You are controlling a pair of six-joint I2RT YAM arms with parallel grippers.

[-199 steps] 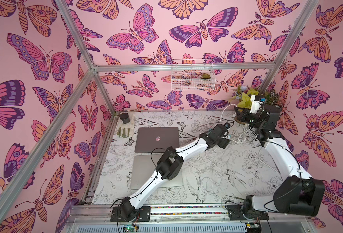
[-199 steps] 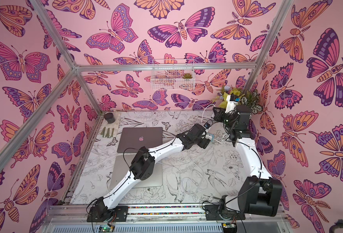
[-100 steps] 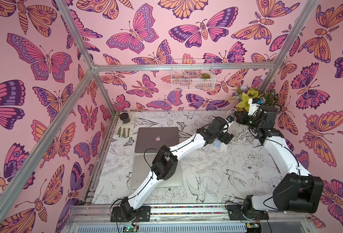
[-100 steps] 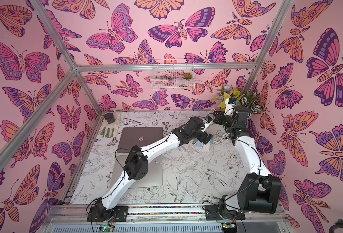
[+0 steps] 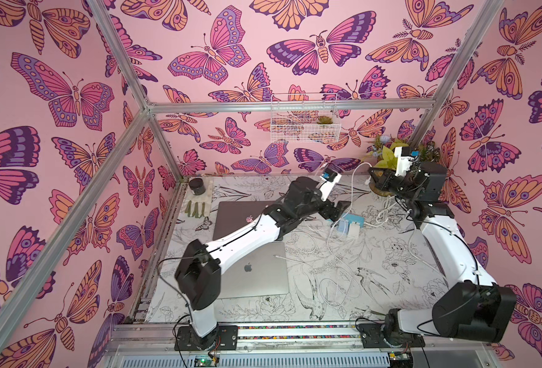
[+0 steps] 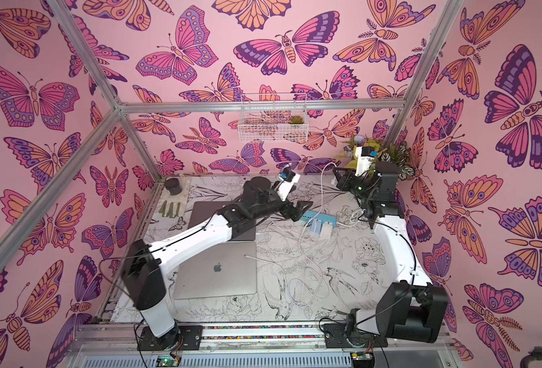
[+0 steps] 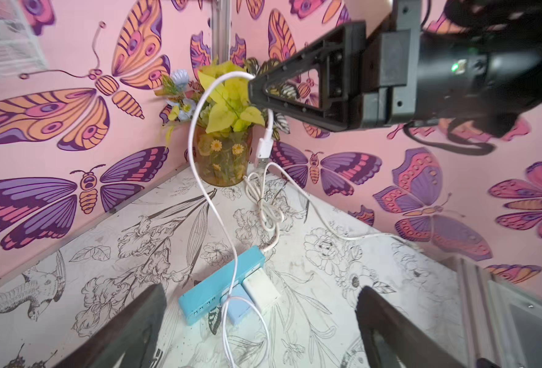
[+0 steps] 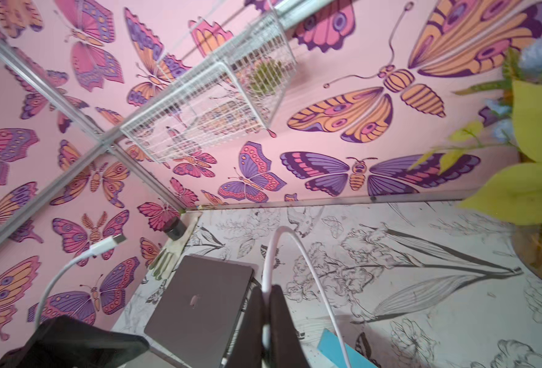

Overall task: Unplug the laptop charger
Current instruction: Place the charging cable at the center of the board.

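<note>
One silver-tipped plug [image 7: 262, 149] dangles; right gripper [image 7: 251, 90] pinches thin white cable [image 7: 189, 149] at one o'clock. Left gripper [image 5: 340, 211] gapes empty; square white charger brick [image 7: 261, 291] still plugged in.

wire basket [image 5: 303, 132]: on wall | jar [image 5: 197, 186]: back corner | glove [image 5: 195, 209], perhaps: near jar

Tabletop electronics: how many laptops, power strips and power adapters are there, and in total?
Laptops: 2 (dark grey laptop, silver laptop)
Power strips: 1 (blue power strip)
Power adapters: 2 (white adapter, light blue adapter)
Total: 5
</note>
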